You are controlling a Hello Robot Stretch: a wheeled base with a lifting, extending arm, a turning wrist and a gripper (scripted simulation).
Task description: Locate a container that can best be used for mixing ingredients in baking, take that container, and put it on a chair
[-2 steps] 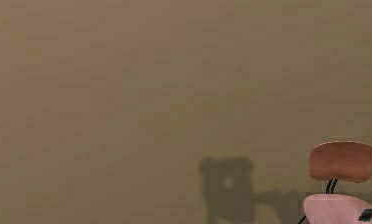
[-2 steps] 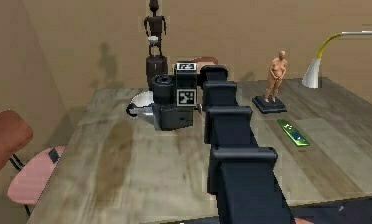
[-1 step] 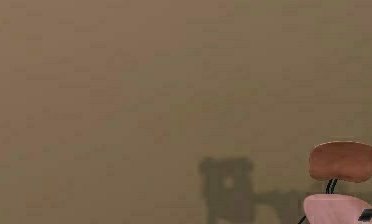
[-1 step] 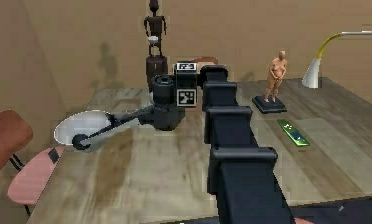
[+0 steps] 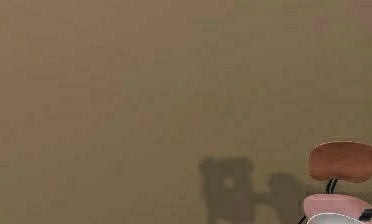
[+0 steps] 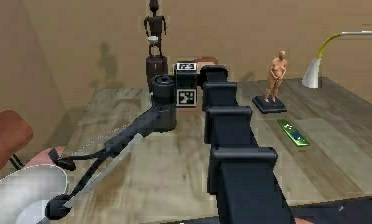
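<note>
A white rounded bowl-like container (image 6: 24, 198) shows at the arm side view's bottom left corner. Just above it are a chair's brown backrest (image 6: 6, 135) and a strip of its pinkish seat. The same chair (image 5: 340, 162), brown back over pink seat, stands at the forward view's bottom right against the tan wall. The dark arm (image 6: 234, 150) rises over a wooden table (image 6: 324, 150). From its far end the gripper (image 6: 58, 182) slants down-left, and its fingers (image 6: 104, 150) end at the white container's edge. I cannot tell whether the gripper holds anything.
On the table stand a dark figure statue (image 6: 154, 25) on a dark pedestal, an orange-brown figurine (image 6: 277, 75) on a dark base, a white lamp (image 6: 319, 65) at the right, and a flat green thing (image 6: 292, 133). A tan wall (image 5: 144, 100) lies close ahead.
</note>
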